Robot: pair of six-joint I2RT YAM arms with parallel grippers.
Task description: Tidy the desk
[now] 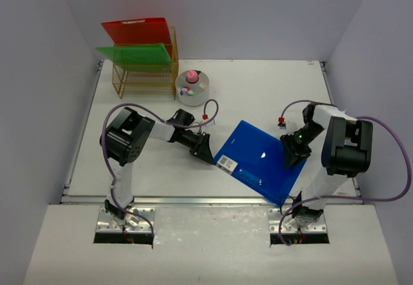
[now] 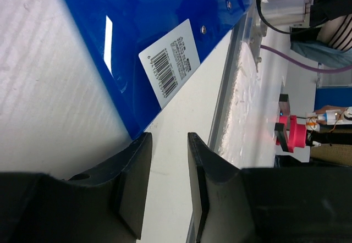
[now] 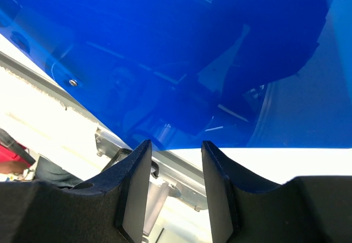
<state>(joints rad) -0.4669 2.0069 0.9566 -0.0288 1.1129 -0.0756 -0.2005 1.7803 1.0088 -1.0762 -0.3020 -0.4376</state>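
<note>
The right gripper point(image 3: 175, 156) is holding its two dark fingers point(image 3: 135, 191) apart, with a clear gap showing between them. A glossy blue folder point(image 3: 165, 50) is filling the upper view, its edge lying just beyond the fingertips. The white desk point(image 3: 286, 163) and a metal rail point(image 3: 27, 67) are showing beside it.

Top camera looks down on the desk point(image 1: 258, 91) from the near side — both wrist cameras sit close, sharing the blue folder point(image 1: 261, 159).
</note>
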